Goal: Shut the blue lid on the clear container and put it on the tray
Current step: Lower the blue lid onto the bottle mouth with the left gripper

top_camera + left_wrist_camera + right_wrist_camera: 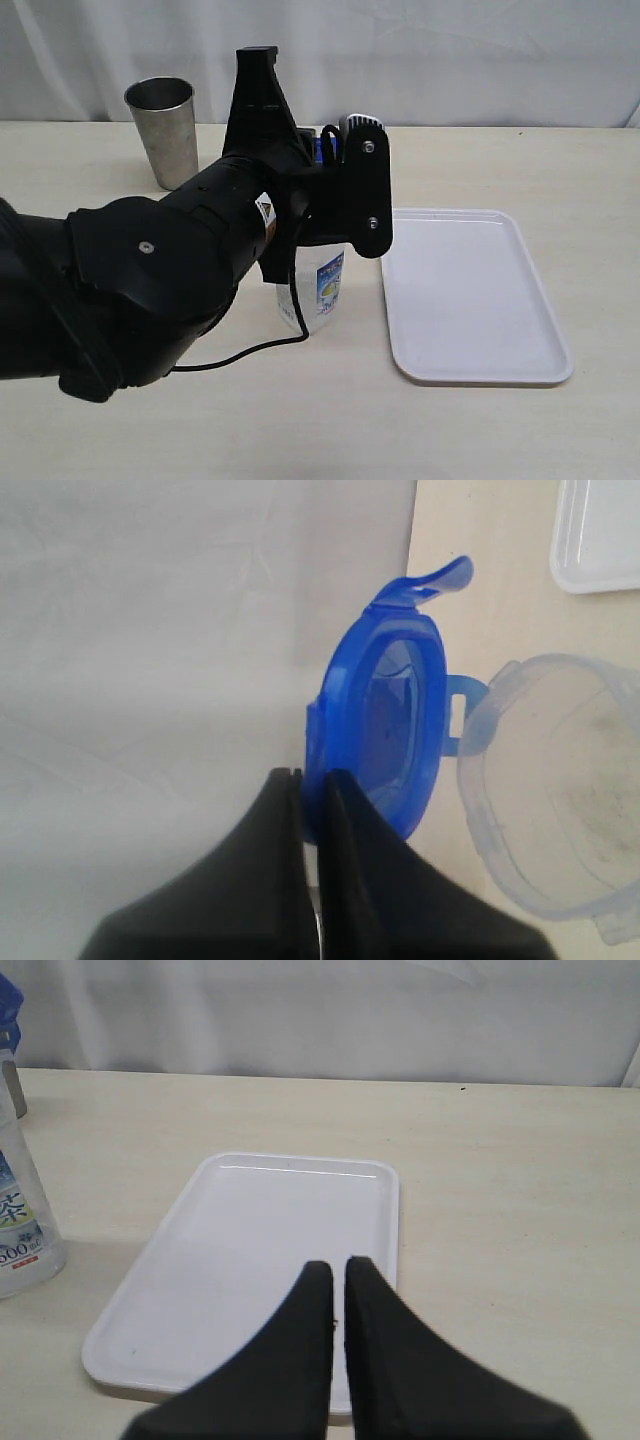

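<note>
My left gripper (312, 776) is pinched shut on the rim of the blue lid (385, 720), with a thin edge of blue plastic showing between my two black fingers (265, 850). The lid stands on edge, swung up off the mouth of the clear container (478, 780) and joined to it by a small blue strap on one side, with a snap flap sticking out at its far end. The container stands upright on the table (500, 440) just beside the tray (250, 1250), and its mouth is open. My right gripper (337, 1263) is closed on nothing and is held up off the table short of the tray, pointing nearly level toward it. The steel tumbler (163, 125) stands well apart at the back. I judge the lid to be light, smooth and fairly stiff, bending only at the strap, so a narrow pinch on its rim could slip. I would fold it over by the edge opposite the strap, then press on the flat top until the flaps catch. The container looks empty, light, tall and narrow, so it should tip easily under a sideways push. I would grip its body around the middle, where the walls are straight, not by the lid.
</note>
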Tool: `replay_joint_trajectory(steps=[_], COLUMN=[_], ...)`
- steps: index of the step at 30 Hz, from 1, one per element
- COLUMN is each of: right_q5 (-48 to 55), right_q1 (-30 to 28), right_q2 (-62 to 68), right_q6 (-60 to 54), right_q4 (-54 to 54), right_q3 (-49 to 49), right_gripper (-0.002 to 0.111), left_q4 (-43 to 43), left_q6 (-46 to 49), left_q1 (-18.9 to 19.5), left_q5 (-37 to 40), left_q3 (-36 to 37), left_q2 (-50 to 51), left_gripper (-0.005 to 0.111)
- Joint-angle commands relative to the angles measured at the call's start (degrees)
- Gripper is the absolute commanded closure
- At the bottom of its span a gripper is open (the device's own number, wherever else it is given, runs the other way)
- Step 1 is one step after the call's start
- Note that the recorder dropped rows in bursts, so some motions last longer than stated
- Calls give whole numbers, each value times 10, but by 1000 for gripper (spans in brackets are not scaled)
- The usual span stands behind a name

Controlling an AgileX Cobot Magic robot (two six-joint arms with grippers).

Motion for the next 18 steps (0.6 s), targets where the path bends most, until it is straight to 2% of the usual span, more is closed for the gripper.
replay_joint_trajectory(steps=[1, 18], right_q5=[1, 1], right_q1=[-3, -3], right_q2=[-2, -2], right_q6=[0, 0], right_q4=[1, 1], right_q3=[1, 1], right_gripper=[104, 104], left_q4=[2, -20], left_q6=[4, 14], left_q1=[-4, -5], left_q5=[5, -5], left_q3=[1, 1], left_q2=[0, 0], left_gripper=[107, 107])
